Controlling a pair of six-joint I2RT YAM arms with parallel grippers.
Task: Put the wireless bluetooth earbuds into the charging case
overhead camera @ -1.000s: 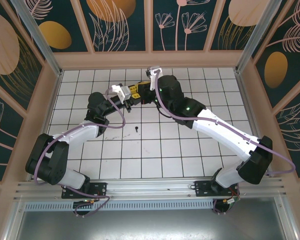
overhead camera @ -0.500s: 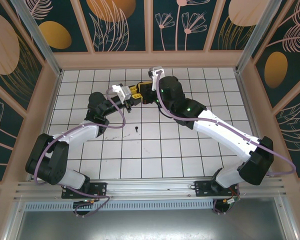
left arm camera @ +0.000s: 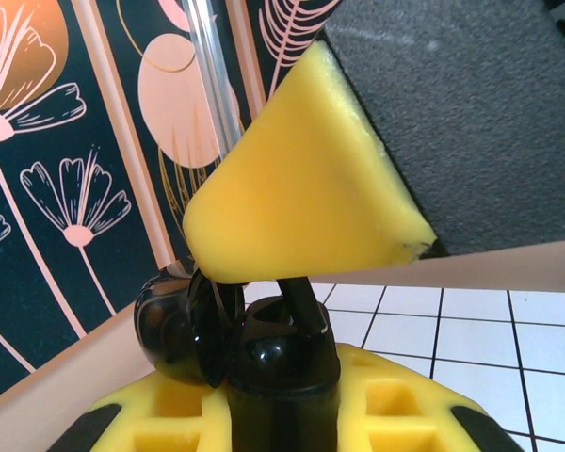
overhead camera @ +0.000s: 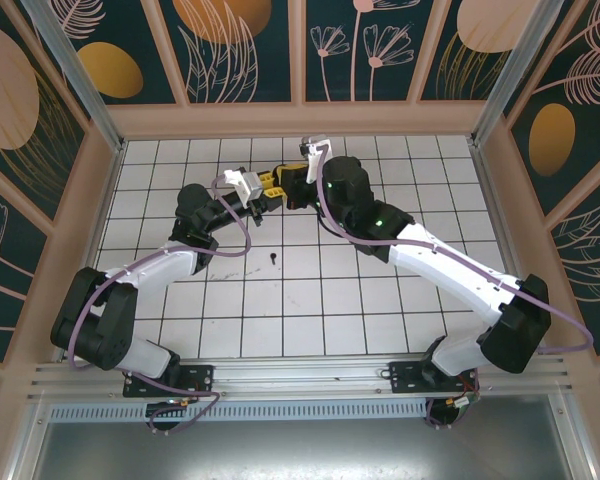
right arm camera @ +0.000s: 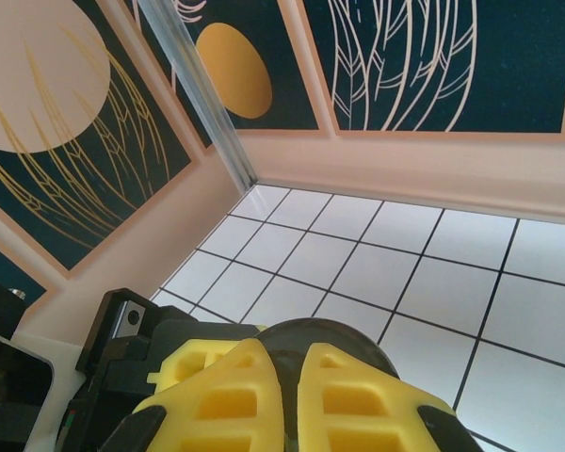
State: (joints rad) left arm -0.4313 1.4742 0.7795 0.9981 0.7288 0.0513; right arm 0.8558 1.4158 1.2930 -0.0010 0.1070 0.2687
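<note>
On the white gridded table [overhead camera: 380, 300], one tiny black stemmed earbud [overhead camera: 273, 258] lies loose, nearer the bases than either claw and well apart from both. The left gripper [overhead camera: 264, 196] clamps a glossy black, pebble-shaped charging case [left arm camera: 264, 353]. Just above it we see the right gripper [right arm camera: 290, 367], its yellow foam fingers pressed together; we cannot tell whether they hold anything.

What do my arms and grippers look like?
The left arm and right arm have white links between black joints, with lilac cables looping alongside; green lights on the right. The left gripper and right gripper have yellow fingers with moulded recesses.
</note>
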